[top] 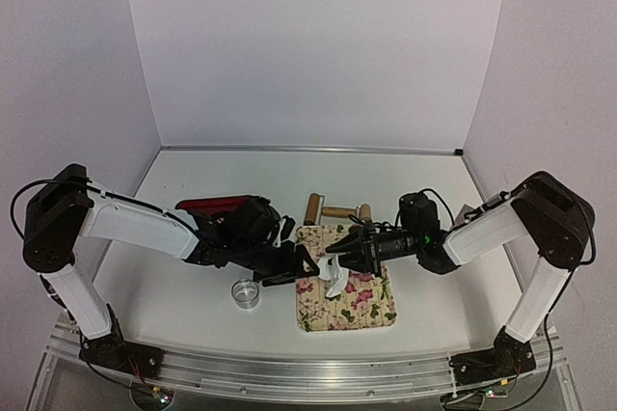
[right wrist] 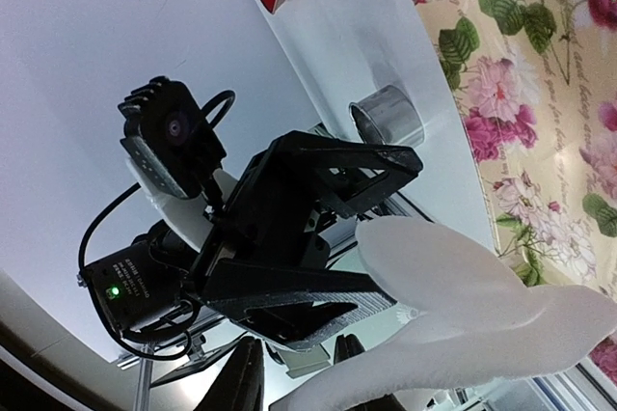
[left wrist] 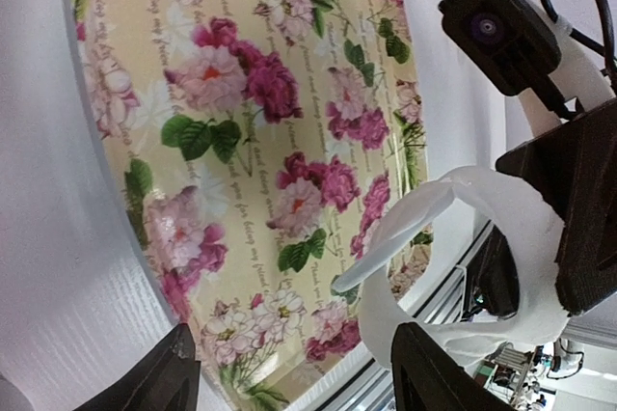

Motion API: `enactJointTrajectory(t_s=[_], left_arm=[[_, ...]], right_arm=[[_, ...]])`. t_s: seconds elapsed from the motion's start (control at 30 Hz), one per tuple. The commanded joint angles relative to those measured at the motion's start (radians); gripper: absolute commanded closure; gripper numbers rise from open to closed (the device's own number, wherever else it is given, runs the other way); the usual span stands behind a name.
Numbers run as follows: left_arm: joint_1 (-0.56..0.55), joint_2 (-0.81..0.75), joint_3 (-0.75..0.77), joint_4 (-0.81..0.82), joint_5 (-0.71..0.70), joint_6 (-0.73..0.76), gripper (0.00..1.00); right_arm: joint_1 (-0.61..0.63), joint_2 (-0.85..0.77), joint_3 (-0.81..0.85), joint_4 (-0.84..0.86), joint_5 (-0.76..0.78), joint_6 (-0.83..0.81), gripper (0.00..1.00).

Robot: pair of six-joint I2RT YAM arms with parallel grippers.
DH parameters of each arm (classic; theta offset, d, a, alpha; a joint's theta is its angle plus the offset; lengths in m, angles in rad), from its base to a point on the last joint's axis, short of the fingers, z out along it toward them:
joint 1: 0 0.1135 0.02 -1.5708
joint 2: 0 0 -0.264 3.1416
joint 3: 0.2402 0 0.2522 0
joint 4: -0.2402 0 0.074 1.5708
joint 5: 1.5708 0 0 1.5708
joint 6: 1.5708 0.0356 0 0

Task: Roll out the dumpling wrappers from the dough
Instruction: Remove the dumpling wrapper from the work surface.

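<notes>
White tabletop [top: 193,295] carries a cream mat printed with pink flowers [top: 371,310]. Above the mat hangs the soft white dough sheet with a round hole [top: 335,276], one piece, pinched by the right gripper [top: 349,255], whose fingers are pressed together. The left gripper [top: 310,261] stands spread beside the sheet's edge; whether it touches is unclear. One shiny metal ring [top: 247,292] and one wooden rolling pin [top: 339,210] lie nearby. A red box [top: 207,205] is half hidden under the left arm.

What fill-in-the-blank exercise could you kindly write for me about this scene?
1. The right hand is ____ on the dough.
2. The dough hangs above the floral ____.
3. The metal ring stands on the table, nearer the ____ arm.
Missing words: shut; mat; left.
</notes>
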Motion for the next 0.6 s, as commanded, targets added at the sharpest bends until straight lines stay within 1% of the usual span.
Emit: enactJointTrajectory(t_s=[0.0,0.17,0.3,0.57], left_arm=[[0.012,0.025,0.065,0.113,0.057,0.031,0.33],[0.016,0.058,0.086,0.145,0.082,0.046,0.36],[0.020,0.065,0.083,0.195,0.099,0.042,0.41],[0.021,0.114,0.105,0.262,0.163,0.045,0.57]], right_arm=[[-0.003,-0.043,0.033,0.052,-0.041,0.023,1.00],[-0.003,-0.062,0.038,0.053,-0.060,0.032,1.00],[-0.003,-0.076,0.036,0.054,-0.068,0.041,1.00],[-0.003,-0.100,0.043,0.054,-0.073,0.049,1.00]])
